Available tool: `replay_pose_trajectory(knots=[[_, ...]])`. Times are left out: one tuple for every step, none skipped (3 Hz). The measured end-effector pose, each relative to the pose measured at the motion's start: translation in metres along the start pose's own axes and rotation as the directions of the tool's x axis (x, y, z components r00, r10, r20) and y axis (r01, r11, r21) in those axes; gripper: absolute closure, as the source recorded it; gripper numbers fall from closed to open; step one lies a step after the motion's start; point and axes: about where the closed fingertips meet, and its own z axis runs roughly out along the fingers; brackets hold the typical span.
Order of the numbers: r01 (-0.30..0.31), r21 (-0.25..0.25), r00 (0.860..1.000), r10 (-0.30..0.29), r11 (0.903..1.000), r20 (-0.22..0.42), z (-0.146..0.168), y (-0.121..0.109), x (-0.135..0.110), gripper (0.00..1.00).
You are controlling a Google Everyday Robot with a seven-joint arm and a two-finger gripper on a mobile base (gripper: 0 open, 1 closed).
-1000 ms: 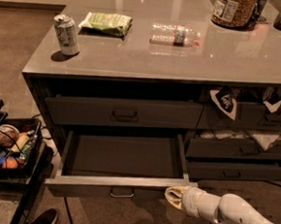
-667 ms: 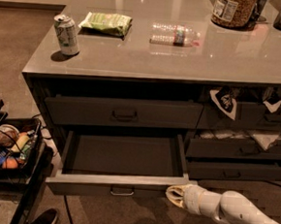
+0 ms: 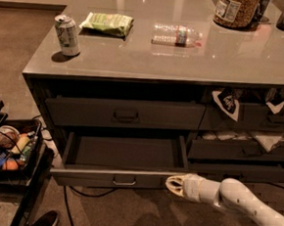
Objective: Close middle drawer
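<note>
Evidently the middle drawer (image 3: 93, 176) stood pulled out toward the near side under the worktop (image 3: 136, 60), and the hand (image 3: 174, 185), holding nothing, was just at the right end of its front, probably to push it in, though how far it was open I could not tell.

Middle drawer (image 3: 90, 176) pulled out, grey floor showing, loop handle (image 3: 125, 182) centred on front. Tool (image 3: 172, 185) low, at right end of drawer front; contact unclear. Pale arm (image 3: 245, 205) enters from lower right. Drawer above (image 3: 124, 114) shut. Grey surface (image 3: 195, 62) carries upright can (image 3: 67, 34) near left corner, green packet (image 3: 108, 23) behind it, plastic bottle (image 3: 176, 34) lying on side, jar (image 3: 237, 8) at far edge. Right-hand drawers (image 3: 242, 151) ajar, cloth (image 3: 226, 102) hanging out. Basket (image 3: 34, 143) of groceries on floor at left.
</note>
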Motion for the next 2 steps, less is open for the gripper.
replay_pose_trajectory(knots=[[0.026, 0.021, 1.0, -0.026, 0.9995, 0.006, 0.011, -0.026, 0.004, 1.0], [0.053, 0.045, 0.999, -0.053, 0.9976, 0.004, 0.022, -0.049, 0.005, 1.0]])
